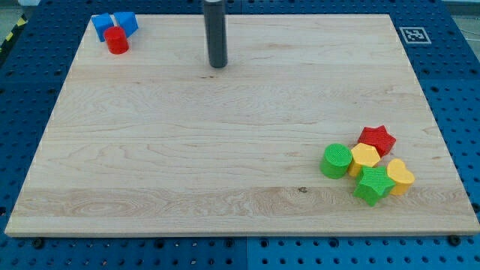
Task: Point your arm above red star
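No fingers are fitted, so nothing is held; my tip [218,64] is set well apart from the red star [377,139], not yet reached.

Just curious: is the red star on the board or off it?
On it: the red star lies on the board, touching a yellow block.
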`<state>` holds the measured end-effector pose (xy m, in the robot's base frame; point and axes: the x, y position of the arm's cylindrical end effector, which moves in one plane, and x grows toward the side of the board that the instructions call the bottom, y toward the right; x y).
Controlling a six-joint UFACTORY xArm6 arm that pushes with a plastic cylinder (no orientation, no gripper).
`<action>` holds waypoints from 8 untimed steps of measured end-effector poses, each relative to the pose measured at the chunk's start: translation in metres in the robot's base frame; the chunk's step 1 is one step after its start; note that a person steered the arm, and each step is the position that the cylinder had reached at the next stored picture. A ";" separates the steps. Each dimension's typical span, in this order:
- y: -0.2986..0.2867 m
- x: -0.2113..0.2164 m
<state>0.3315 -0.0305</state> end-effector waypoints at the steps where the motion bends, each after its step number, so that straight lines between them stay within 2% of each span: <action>1: 0.035 0.010; 2: 0.074 0.021; 6: 0.120 0.025; 8: 0.186 0.047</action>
<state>0.3790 0.1555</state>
